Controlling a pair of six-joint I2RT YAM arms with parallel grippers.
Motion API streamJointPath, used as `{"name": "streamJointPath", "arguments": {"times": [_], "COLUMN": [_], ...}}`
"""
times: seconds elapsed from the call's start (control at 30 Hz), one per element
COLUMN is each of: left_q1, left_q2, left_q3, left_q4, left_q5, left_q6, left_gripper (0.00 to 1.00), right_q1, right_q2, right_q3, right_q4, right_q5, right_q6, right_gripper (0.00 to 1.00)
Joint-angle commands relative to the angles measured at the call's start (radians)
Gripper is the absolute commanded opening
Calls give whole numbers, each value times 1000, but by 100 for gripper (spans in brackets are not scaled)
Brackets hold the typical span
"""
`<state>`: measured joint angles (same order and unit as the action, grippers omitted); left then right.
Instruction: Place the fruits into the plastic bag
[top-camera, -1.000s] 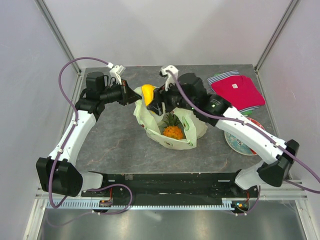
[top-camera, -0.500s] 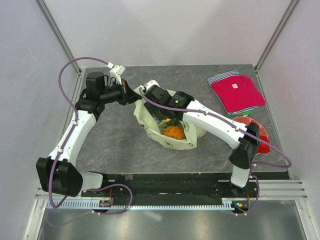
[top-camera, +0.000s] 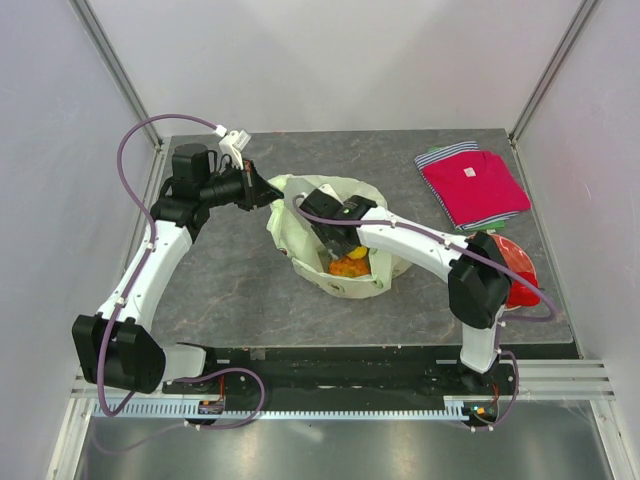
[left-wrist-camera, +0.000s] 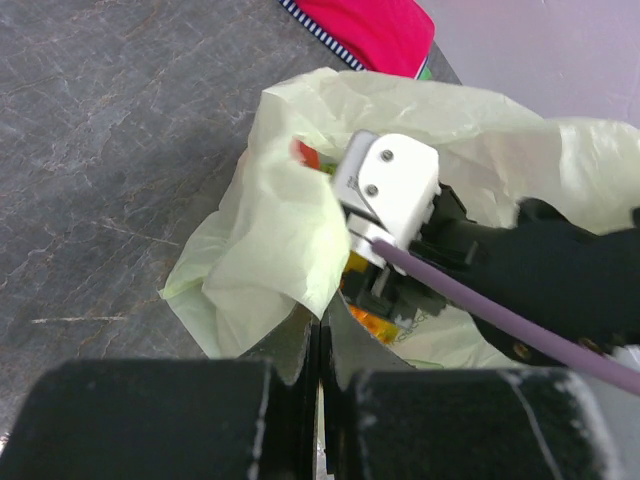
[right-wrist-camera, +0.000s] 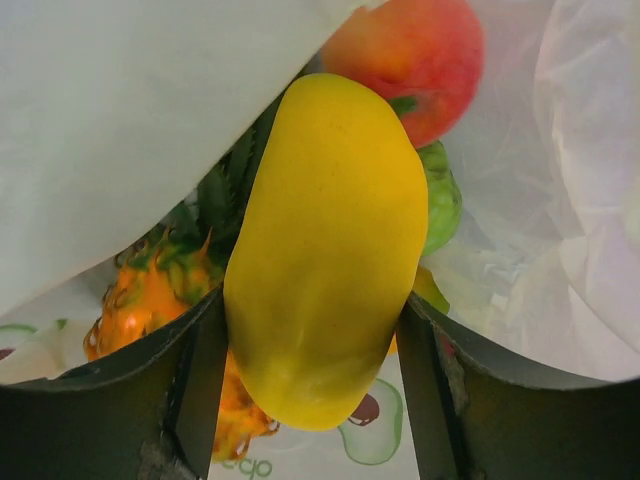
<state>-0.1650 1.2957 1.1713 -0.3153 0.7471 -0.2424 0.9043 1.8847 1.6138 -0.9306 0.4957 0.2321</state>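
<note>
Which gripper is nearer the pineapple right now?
Right. The right gripper is inside the plastic bag, holding the mango just over the pineapple. The left gripper is shut on the bag's rim, outside it.

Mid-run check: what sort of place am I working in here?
Probably a lab test cell, not a home: plain white panels on aluminium posts box in a grey table, and the props look staged, namely a folded red shirt, a plastic bag and toy fruit like the yellow mango.
</note>
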Motion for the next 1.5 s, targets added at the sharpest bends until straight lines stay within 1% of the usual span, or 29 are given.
{"name": "streamJointPath", "arguments": {"times": [0.0, 0.07, 0.1, 0.17, 0.2, 0.27, 0.3, 0.4, 0.53, 0.67, 0.77, 0.9, 1.03, 1.23, 1.43, 1.47], "left_q1": [4, 4, 4, 4, 4, 4, 4, 4, 4, 4, 4, 4, 4, 4, 4, 4], "left_q2": [-4, -6, -4, -6, -7, -7, -6, -6, -6, -6, -4, -6, -4, -6, -4, -6], "left_q3": [4, 4, 2, 2, 4, 4, 4, 2, 2, 2, 2, 4, 2, 2, 4, 4], "left_q4": [21, 21, 19, 19, 19, 21, 19, 19, 19, 19, 19, 19, 19, 19, 21, 21], "left_q5": [24, 24, 24, 23, 24, 23, 24, 26, 26, 26, 28, 26, 26, 28, 26, 26], "left_q6": [3, 3, 3, 3, 3, 3, 3, 3, 3, 3, 3, 3, 2, 2, 2, 2], "left_gripper": [2, 2, 2, 2, 2, 1, 1, 2, 2, 2, 2, 2, 2, 2, 2, 2], "right_q1": [-21, -27, -30, -42, -45, -45, -45, -45, -44, -44, -44, -44, -44, -45, -54, -56], "right_q2": [-25, -29, -29, -33, -35, -42, -47, -75, -125, -176, -223, -285, -318, -372, -469, -501], "right_q3": [-54, -67, -74, -86, -91, -98, -101, -117, -124, -130, -138, -138, -131, -137, -161, -167], "right_q4": [114, 130, 144, 157, 165, 176, 187, 202, 222, 254, 297, 357, 404, 501, 622, 663], "right_q5": [-75, -85, -89, -97, -100, -101, -98, -79, -80, -108, -166, -296, -446, -575, -709, -730], "right_q6": [27, 29, 29, 33, 36, 26, 23, 13, 0, -28, -54, -88, -94, -82, -68, -73], "right_gripper": [44, 51, 58, 66, 73, 84, 88, 92, 94, 92, 89, 86, 86, 88, 89, 89]}}
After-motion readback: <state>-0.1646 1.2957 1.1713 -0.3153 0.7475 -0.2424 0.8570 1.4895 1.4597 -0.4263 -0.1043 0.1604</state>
